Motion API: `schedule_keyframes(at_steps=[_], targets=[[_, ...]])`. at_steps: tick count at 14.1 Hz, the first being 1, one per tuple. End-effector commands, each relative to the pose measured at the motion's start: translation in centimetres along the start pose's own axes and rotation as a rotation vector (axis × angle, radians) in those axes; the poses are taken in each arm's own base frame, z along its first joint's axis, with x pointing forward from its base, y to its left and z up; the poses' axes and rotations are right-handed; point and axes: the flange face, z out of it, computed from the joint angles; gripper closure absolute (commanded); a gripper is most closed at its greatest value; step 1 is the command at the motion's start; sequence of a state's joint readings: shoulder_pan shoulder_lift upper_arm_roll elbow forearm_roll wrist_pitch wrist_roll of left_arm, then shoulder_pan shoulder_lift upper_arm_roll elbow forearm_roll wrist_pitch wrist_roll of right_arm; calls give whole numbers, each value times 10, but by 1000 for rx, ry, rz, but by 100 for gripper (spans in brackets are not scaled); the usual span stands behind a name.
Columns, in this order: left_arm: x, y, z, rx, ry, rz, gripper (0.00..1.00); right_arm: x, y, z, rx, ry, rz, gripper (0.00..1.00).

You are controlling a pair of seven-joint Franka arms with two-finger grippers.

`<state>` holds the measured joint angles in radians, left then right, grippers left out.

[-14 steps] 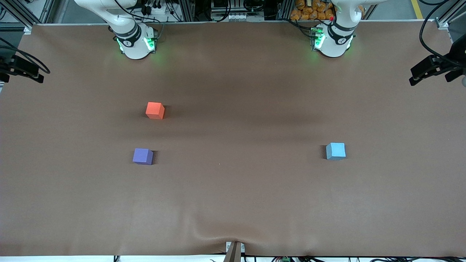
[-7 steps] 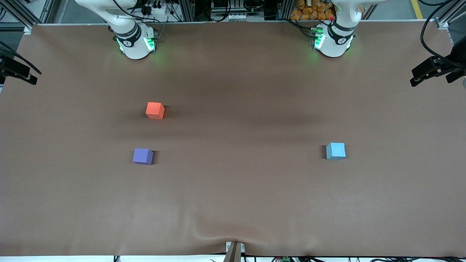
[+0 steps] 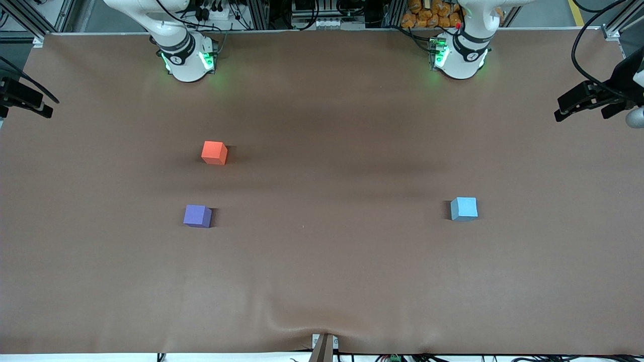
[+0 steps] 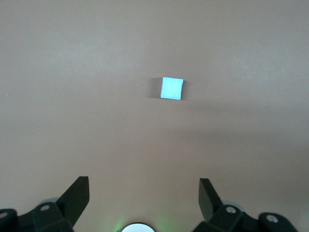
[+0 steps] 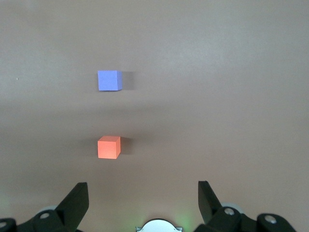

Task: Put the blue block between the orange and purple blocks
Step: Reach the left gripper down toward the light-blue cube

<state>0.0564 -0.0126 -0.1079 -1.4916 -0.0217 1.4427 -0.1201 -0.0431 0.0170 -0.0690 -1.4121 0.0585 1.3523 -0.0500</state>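
Note:
The light blue block [image 3: 464,208] [image 4: 172,88] sits alone on the table toward the left arm's end. The orange block [image 3: 214,152] [image 5: 108,147] and the purple block [image 3: 197,215] [image 5: 109,80] sit toward the right arm's end. The purple block is nearer the front camera, with about two block widths of bare cloth between them. My left gripper [image 4: 144,193] [image 3: 581,114] hangs high over its end of the table, open and empty. My right gripper [image 5: 143,193] [image 3: 27,108] hangs high over its own end, also open and empty.
A brown cloth [image 3: 322,261] covers the table and wrinkles at the edge nearest the front camera. The two white arm bases [image 3: 187,60] [image 3: 460,55] glow green along the edge farthest from it. Racks and cables stand past that edge.
My left gripper has drifted inward over the table's end. My right gripper shifted a little outward. The three blocks have not moved.

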Motion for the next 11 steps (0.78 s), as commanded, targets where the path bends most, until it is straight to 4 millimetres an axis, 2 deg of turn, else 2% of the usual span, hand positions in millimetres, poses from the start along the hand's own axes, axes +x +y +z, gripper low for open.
schedule_keyframes(at_steps=[1,3,5,7,9,11], targets=[[11,0,32,-20,13,6,0,4,-2,-3,6,17,-10,0],[23,1,93,-22,25,-5,0,7,-4,0,8,12,-14,0],[30,-1,163,-54,55,-39,0,8,-4,1,8,12,-14,0],[43,6,227,-56,52,-29,0,8,-4,1,8,12,-14,0],[57,11,277,-48,19,2,0,8,-4,2,10,13,-14,0],[64,15,316,-44,3,12,0,10,-8,4,8,9,-24,0]])
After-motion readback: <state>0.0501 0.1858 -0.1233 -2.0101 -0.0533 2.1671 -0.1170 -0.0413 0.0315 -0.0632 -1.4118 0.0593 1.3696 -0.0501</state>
